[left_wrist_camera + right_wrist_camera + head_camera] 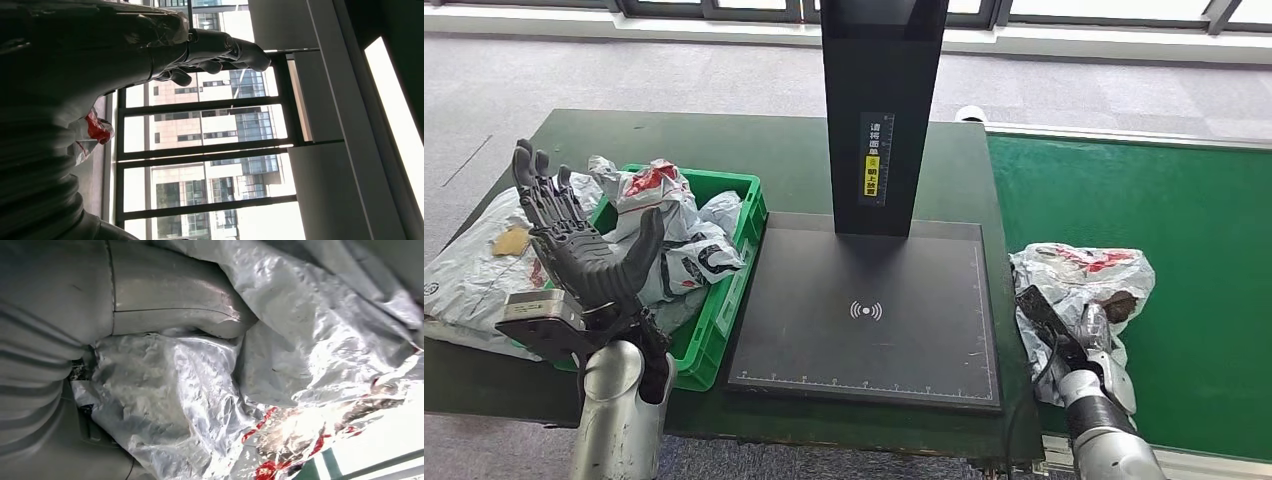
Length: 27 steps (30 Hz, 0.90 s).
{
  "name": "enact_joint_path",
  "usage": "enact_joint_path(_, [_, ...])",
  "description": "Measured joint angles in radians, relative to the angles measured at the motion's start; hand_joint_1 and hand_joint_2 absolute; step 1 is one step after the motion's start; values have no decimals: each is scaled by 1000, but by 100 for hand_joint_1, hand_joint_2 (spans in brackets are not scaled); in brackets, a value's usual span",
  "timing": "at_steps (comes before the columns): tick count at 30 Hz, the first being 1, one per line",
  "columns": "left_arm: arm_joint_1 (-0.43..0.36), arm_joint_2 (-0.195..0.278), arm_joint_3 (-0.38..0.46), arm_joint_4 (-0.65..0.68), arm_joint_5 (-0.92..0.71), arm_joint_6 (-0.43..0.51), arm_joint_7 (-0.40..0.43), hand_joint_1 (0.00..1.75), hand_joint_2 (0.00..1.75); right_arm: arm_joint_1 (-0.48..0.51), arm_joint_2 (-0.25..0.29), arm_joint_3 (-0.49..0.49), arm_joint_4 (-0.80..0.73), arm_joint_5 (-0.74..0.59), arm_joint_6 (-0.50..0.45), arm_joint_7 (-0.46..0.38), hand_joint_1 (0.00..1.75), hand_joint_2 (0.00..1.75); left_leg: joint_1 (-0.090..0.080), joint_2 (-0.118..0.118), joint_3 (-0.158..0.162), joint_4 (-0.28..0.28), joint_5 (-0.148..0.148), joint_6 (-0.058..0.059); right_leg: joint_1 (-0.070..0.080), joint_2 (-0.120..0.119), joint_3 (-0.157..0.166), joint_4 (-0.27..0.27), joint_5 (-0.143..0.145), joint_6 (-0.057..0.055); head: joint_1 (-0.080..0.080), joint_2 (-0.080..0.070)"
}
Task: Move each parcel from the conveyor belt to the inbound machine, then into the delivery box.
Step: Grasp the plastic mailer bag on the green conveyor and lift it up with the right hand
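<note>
At the far left of the head view, a large grey parcel bag [464,275] with a brown label is seen lying on the dark green table [794,150]. Just right of it, the left hand [574,245] is raised with the fingers spread apart and nothing held, in front of the green delivery box [734,250], in which several crumpled grey parcels [669,225] with red and black print are piled. In the centre of the frame, the flat black plate of the inbound machine [869,320] is shown, marked with a white wireless symbol and a ruler scale along its near edge, and its black column [882,110] with a yellow-and-white label is set at the back. At lower right, a grey parcel [1084,275] with red markings is seen on the green conveyor belt [1184,230]. The right hand [1079,340] is laid against this parcel, and in the right wrist view the thick grey thumb [175,295] is pressed onto the crinkled plastic; whether the parcel is actually grasped cannot be told.
</note>
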Motion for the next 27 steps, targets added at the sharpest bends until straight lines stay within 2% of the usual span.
enact_joint_path(16, [0, 0, 0, 0, -1, 0, 0, 0, 175, -6, 28, -1, -25, -13, 0, -15, 175, 175, 0, 0, 0, 0, 0, 0, 0, 0, 0, 0, 0, 0, 0, 0])
enact_joint_path(18, [1, 0, 0, 0, -1, 0, 0, 0, 175, -5, 32, -1, -32, -35, -6, -48, 175, 175, 0, 0, 0, 0, 0, 0, 0, 0, 0, 0, 0, 0, 0, 0])
enact_joint_path(21, [4, 0, 0, -2, -1, 0, 0, 0, 175, -1, 55, -1, -75, -114, -16, -141, 175, 175, 0, 0, 0, 0, 0, 0, 0, 0, 0, 0, 0, 0, 0, 0])
enact_joint_path(27, [9, 0, 0, -3, -12, -8, 0, 0, 175, 84, 146, 43, -329, -341, 36, -291, 175, 175, 1, 0, 0, 0, 0, 0, 0, 0, 0, 0, -1, -1, 0, 0])
